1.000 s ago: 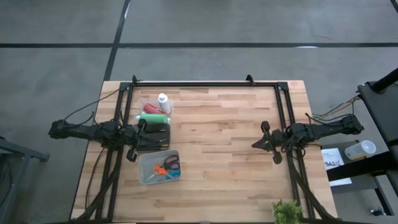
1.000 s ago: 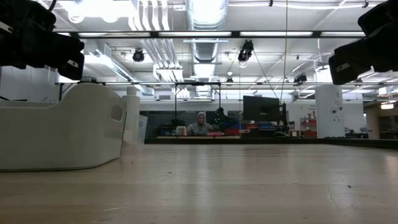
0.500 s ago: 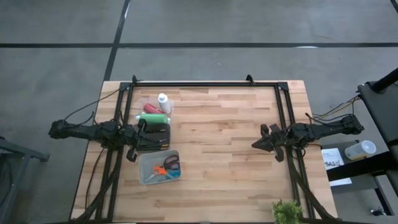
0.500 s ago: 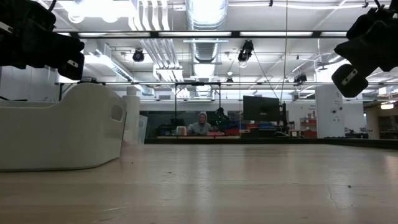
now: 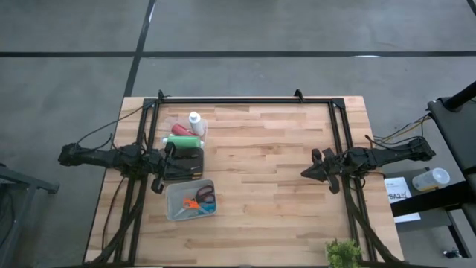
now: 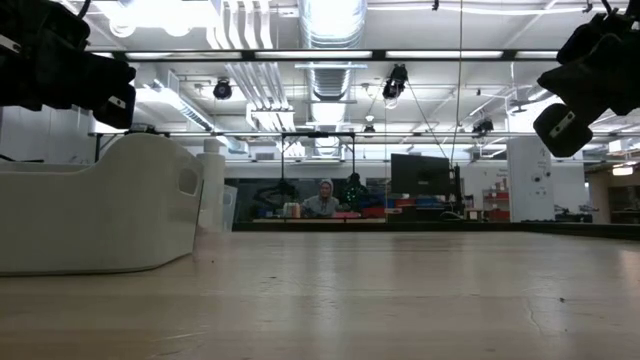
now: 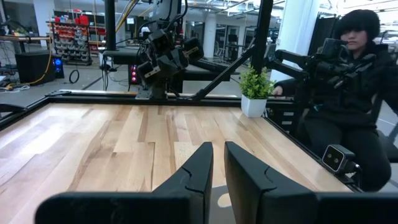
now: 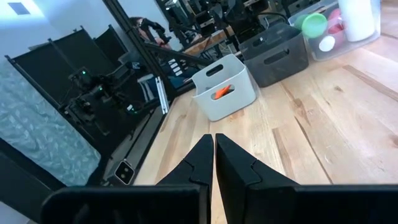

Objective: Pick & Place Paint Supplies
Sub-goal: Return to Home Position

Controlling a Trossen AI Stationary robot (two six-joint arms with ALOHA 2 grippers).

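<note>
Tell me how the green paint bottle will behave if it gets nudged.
The green paint bottle lies on its side, so it will likely roll. The red bottle beside it may block rolling that way. It probably shifts easily, being small.

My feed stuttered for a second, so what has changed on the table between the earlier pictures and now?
Only the right arm moved: its wrist turned and its shut claw rolled early on, then held. It took hold of nothing. The left claw stayed above the dark bin, holding nothing. The white bottle, red bottle, green bottle and light bin did not move.
</note>
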